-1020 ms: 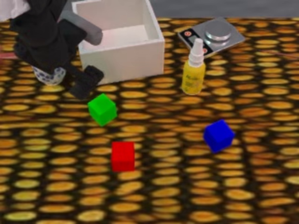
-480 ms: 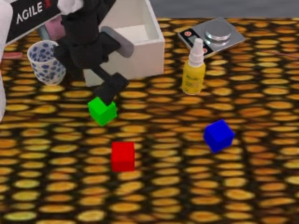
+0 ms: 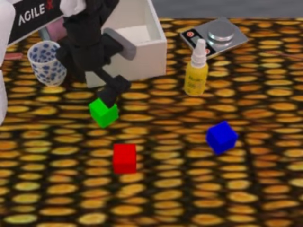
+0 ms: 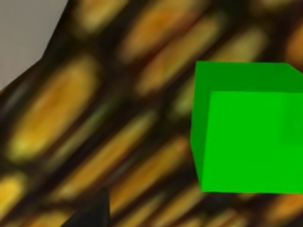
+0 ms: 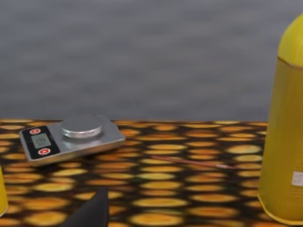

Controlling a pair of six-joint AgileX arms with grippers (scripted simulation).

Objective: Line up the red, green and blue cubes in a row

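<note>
- Our left gripper hung low over the table's left half, its dark tip at the far edge of the green cube. We could not tell from the top view whether the fingers stood wide or narrow, nor whether they touched the cube.
- In the left wrist view the green cube filled much of the frame, resting on the patterned table with nothing around it. Only a dark finger tip showed at the frame's edge, clear of the cube.
- The red cube sat nearer the camera than the green one and slightly to its right — apart from it, with bare table between.
- The blue cube lay well off to the right of both, turned at an angle to the table's edges.
- The three cubes formed no row; they stood in a loose triangle.
- Behind the left arm stood the white box, open at the top, and to its left a blue-speckled cup.
- A yellow spray bottle stood upright right of the box, with a silver kitchen scale just behind it.
- Our right gripper did not show from above. Its wrist view looked across the table at the scale and a yellow bottle — one dark finger tip in view, its spread impossible to judge.
</note>
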